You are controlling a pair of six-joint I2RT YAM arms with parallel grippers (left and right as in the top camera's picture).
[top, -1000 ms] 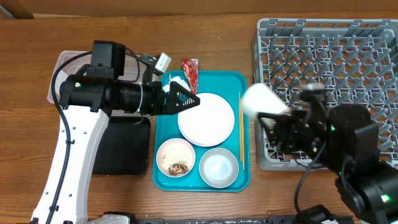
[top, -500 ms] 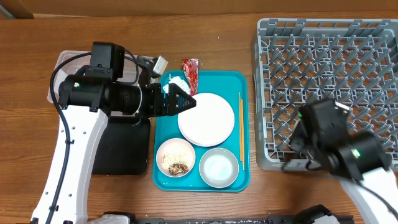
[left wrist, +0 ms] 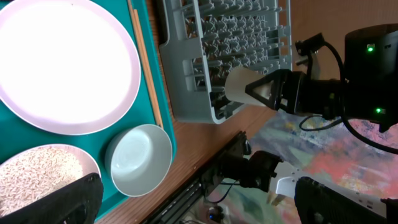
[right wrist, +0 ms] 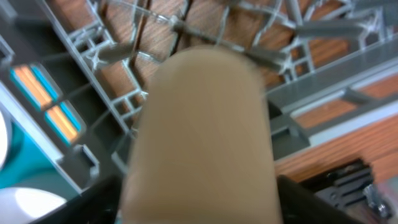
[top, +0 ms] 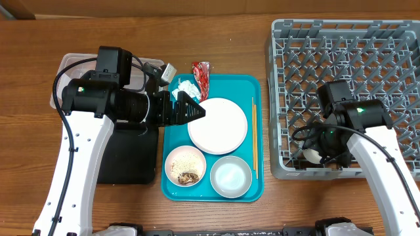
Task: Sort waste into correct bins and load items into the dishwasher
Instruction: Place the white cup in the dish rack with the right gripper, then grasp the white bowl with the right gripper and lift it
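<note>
My left gripper (top: 191, 109) is open and empty over the teal tray's back left, just in front of the crumpled white tissue (top: 186, 87). The red wrapper (top: 202, 72) lies at the tray's back edge. On the tray are the large white plate (top: 217, 124), a small white bowl with rice scraps (top: 185, 165), the silvery-rimmed bowl (top: 231, 176) and the chopsticks (top: 254, 134). My right gripper (top: 315, 152) is opening around a pale cup (right wrist: 205, 130) low in the front left of the grey dish rack (top: 354, 59). The cup fills the right wrist view.
The teal tray (top: 259, 193) sits mid-table. The clear tub (top: 69, 71) is at the back left, partly under my left arm, and the black tray (top: 128, 157) is in front of it. In the left wrist view the rack (left wrist: 224, 56) stands beside the plate (left wrist: 65, 62).
My right arm carried the pale cup from the rack's left edge into the rack's front-left part and lowered it. My left gripper drew back slightly to the left.
</note>
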